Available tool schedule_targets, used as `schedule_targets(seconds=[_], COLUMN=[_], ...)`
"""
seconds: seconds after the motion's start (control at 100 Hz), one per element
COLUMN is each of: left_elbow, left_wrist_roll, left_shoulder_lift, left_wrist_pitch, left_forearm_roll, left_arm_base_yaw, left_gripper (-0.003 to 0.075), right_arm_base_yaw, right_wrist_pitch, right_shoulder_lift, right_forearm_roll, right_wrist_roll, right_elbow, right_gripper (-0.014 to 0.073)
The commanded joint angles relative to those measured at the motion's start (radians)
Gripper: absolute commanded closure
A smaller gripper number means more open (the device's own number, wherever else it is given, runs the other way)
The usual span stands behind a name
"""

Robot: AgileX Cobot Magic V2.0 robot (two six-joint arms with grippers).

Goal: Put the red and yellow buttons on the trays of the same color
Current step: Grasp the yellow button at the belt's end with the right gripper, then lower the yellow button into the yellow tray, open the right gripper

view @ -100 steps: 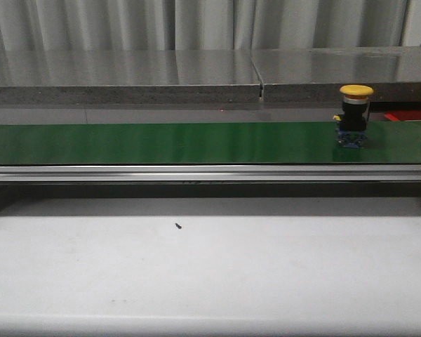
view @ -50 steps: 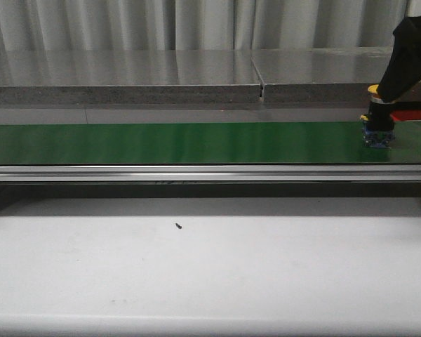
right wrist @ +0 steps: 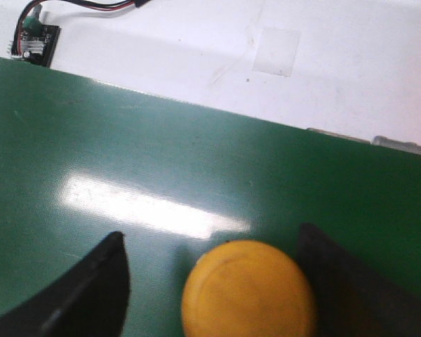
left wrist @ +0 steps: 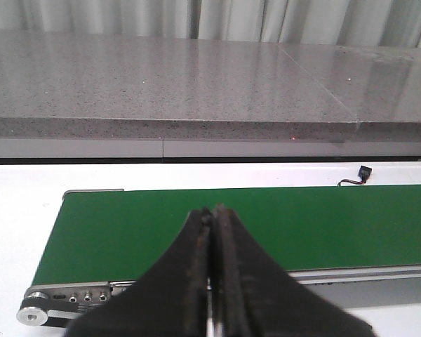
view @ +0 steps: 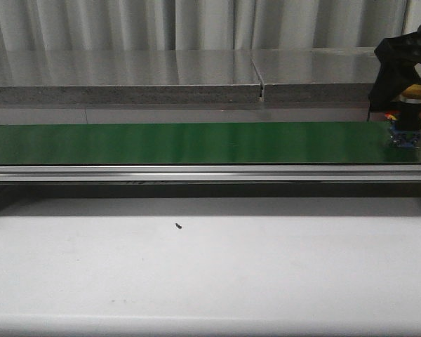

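A yellow button [view: 414, 91] with a black and blue base stands upright at the far right end of the green belt [view: 196, 142]. My right gripper [right wrist: 210, 235] is open and low over the belt, one finger on each side of the yellow cap [right wrist: 249, 291], with the right finger [right wrist: 337, 281] close to it. In the front view the right arm [view: 401, 56] hangs just behind and above the button. My left gripper [left wrist: 212, 212] is shut and empty above the belt's left end [left wrist: 126, 225]. The red button is out of view, and of the trays only part of a red one shows behind the belt's right end.
A grey stone ledge [view: 126, 77] runs behind the belt and an aluminium rail [view: 196, 173] along its front. A black speck [view: 177, 226] lies on the white table. A small wired circuit board [right wrist: 34, 38] sits on the white surface beyond the belt.
The yellow button has ridden right along the belt. The right arm has come in from the upper right and now brackets it.
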Motion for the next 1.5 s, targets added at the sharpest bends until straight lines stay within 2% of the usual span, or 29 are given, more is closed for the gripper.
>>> schedule_targets(seconds=[0.0, 0.08, 0.15, 0.28, 0.41, 0.54, 0.66, 0.79, 0.88, 1.02, 1.17, 1.49], left_elbow=[-0.026, -0.026, -0.026, -0.026, -0.026, -0.026, -0.026, -0.026, -0.026, -0.026, -0.026, -0.026], left_wrist_roll=[-0.003, -0.003, -0.003, -0.003, -0.003, -0.003, -0.003, -0.003, -0.003, -0.003, -0.003, -0.003], left_shoulder_lift=[0.001, 0.001, 0.001, 0.001, 0.001, 0.001, 0.001, 0.001, 0.001, 0.001, 0.001, 0.001], left_wrist_pitch=[-0.067, -0.067, -0.067, -0.067, -0.067, -0.067, -0.067, -0.067, -0.067, -0.067, -0.067, -0.067], left_forearm_roll=[-0.018, -0.018, -0.018, -0.018, -0.018, -0.018, -0.018, -0.018, -0.018, -0.018, -0.018, -0.018], left_arm_base_yaw=[-0.007, -0.007, -0.007, -0.007, -0.007, -0.007, -0.007, -0.007, -0.007, -0.007, -0.007, -0.007], left_gripper=[0.0739, 0.0739, 0.0739, 0.0739, 0.0739, 0.0739, 0.0739, 0.0739, 0.0739, 0.0739, 0.0739, 0.0739], right_arm_base_yaw=[-0.008, -0.014, -0.024, -0.063, -0.143, -0.276, -0.398, -0.53, -0.609, -0.667, -0.67, -0.666], right_wrist_pitch=[-0.017, -0.012, -0.008, 0.036, 0.14, 0.285, 0.302, 0.313, 0.285, 0.137, -0.004, -0.051], right_shoulder_lift=[-0.039, -0.043, -0.058, -0.126, -0.221, -0.322, -0.394, -0.436, -0.436, -0.433, -0.417, -0.252], right_forearm_roll=[0.026, 0.026, 0.026, 0.026, 0.026, 0.001, -0.085, -0.161, -0.156, -0.118, -0.092, 0.033], right_wrist_roll=[0.006, 0.007, 0.009, 0.018, 0.072, 0.201, 0.271, 0.288, 0.288, 0.288, 0.285, 0.17], right_elbow=[-0.035, -0.035, -0.035, -0.035, -0.034, -0.028, 0.002, 0.063, 0.123, 0.243, 0.316, 0.316], right_gripper=[0.0314, 0.0491, 0.0547, 0.0545, 0.0545, 0.0545, 0.0545, 0.0545, 0.0545, 0.0545, 0.0545, 0.0544])
